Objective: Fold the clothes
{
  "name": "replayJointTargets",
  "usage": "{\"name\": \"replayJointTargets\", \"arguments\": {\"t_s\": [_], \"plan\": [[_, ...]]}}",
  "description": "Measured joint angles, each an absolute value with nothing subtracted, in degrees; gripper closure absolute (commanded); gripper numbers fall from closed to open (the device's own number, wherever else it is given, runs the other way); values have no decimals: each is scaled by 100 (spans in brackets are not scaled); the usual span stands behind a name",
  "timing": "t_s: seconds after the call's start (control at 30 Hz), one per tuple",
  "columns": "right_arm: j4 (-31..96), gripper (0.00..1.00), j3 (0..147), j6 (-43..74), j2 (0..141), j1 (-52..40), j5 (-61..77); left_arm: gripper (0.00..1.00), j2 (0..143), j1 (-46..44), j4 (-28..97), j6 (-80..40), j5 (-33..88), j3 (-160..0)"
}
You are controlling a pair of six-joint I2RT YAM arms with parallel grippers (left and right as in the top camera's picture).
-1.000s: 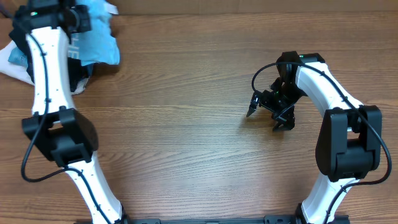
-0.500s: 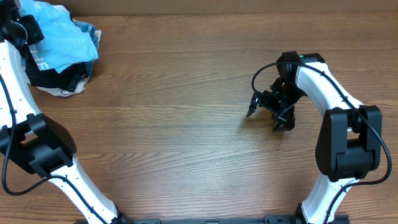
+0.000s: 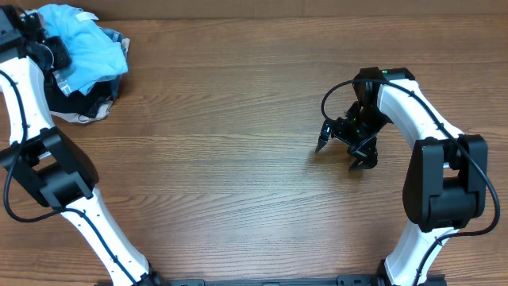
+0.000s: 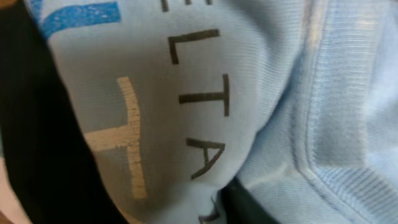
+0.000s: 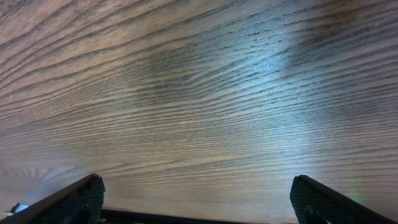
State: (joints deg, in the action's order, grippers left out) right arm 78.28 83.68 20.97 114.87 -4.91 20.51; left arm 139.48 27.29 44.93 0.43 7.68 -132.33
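Left claw [image 3: 54, 54] sits on the pile of clothes in the far left corner of the brown wooden table [image 3: 222, 167]. Its own camera is pressed so close to the cloth that only one dark fingertip shows. It is partly open, but I cannot tell if it has hold of anything. That camera sees mostly the light blue short-sleeved shirt [image 4: 267, 93], with dark and pale letters printed on it, and a bit of a black garment [image 4: 37, 155] beside it.

Right claw [image 3: 347, 148] hangs over bare wood on the right side of the table. Its fingers are spread wide with nothing between them. It has not moved in the last second.

A second ago the white left arm [image 3: 28, 95] lay across the pile, and the shirt stuck out more to the right. Then the arm swung off to the left, and now it is back at the pile's left side. The shirt now lies in a crumpled heap on top of the black garment, with a little white cloth [image 3: 75, 119] peeking out below.

I think no folding has begun. The shirt is bunched up in the corner, well apart from the right claw. It likely has to come to the middle and be laid flat first.
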Motion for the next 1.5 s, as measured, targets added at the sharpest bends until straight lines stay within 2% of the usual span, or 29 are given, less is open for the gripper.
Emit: {"name": "replayJointTargets", "arguments": {"t_s": [0.03, 0.07, 0.43, 0.5, 0.53, 0.63, 0.67, 0.7, 0.73, 0.77, 0.83, 1.1, 1.3, 1.5], "plan": [[7828, 0, 8368, 2095, 11487, -491, 2051, 14, 13948, 2751, 4495, 23, 738, -13233], [7828, 0, 8368, 2097, 11487, -491, 2051, 0, 13939, 2781, 4495, 10, 709, -13233], [7791, 0, 8368, 2097, 11487, -491, 2049, 0, 13364, 3041, 4674, -287, 587, -13163], [7758, 0, 8368, 2097, 11487, -491, 2051, 6, 13076, 3041, 4672, -336, 589, -13161], [7749, 0, 8368, 2097, 11487, -491, 2051, 13, 12884, 3039, 4668, -401, 602, -13161], [7714, 0, 8368, 2097, 11487, -491, 2049, 40, 12468, 3035, 4598, -484, 668, -13161], [7693, 0, 8368, 2097, 11487, -491, 2051, 53, 12363, 3024, 4547, -519, 692, -13161], [7671, 0, 8368, 2097, 11487, -491, 2051, 72, 12287, 3015, 4484, -554, 707, -13161], [7647, 0, 8368, 2097, 11487, -491, 2053, 82, 12241, 3009, 4416, -574, 725, -13166], [7634, 0, 8368, 2099, 11487, -491, 2051, 89, 12234, 2998, 4351, -582, 738, -13170], [7627, 0, 8368, 2097, 11487, -491, 2049, 96, 12291, 2976, 4169, -615, 753, -13170], [7623, 1, 8368, 2097, 11487, -491, 2051, 96, 13305, 2961, 3354, -661, 797, -13170], [7631, 1, 8368, 2182, 11487, -491, 2053, 87, 14243, 2941, 3284, -698, 790, -13170], [7697, 1, 8368, 2248, 11487, -491, 2053, 82, 14269, 2939, 3409, -694, 777, -13172]]}}
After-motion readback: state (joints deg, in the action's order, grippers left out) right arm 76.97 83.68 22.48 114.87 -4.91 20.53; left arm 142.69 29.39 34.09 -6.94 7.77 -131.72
